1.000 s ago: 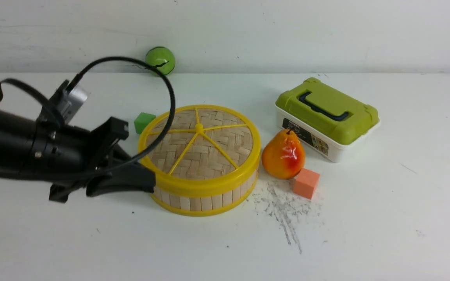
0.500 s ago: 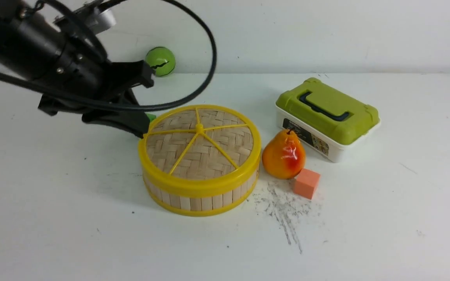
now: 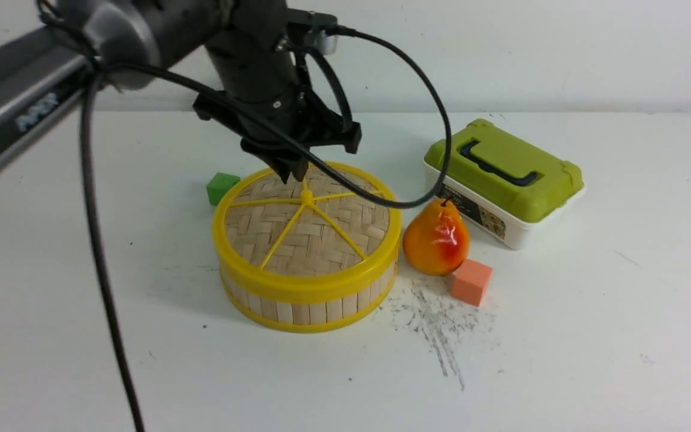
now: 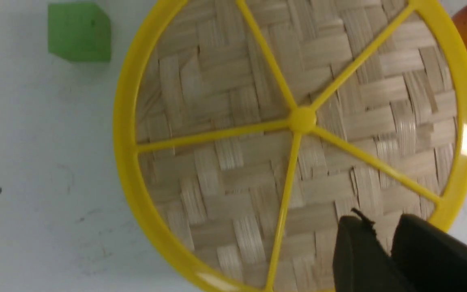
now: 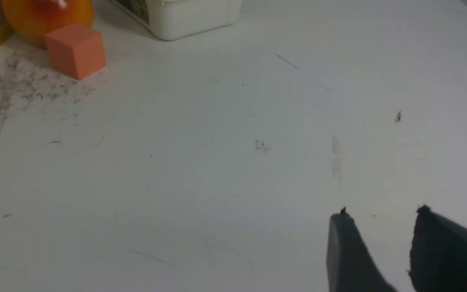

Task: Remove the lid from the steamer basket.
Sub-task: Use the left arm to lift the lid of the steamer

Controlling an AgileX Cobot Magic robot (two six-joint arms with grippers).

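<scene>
Your left hand (image 3: 293,174) over lid (image 3: 315,240), fingers nearly together, gripping nothing. Lid sits on steamer basket (image 3: 309,311).

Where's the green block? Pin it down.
In the front view the green block sits just left of the steamer basket, toward its far side.

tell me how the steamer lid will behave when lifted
The lid is probably stiff: a thick yellow rim and spokes frame the weave. Likely light, being thin woven bamboo. Its small knob may slip from a grip.
</scene>
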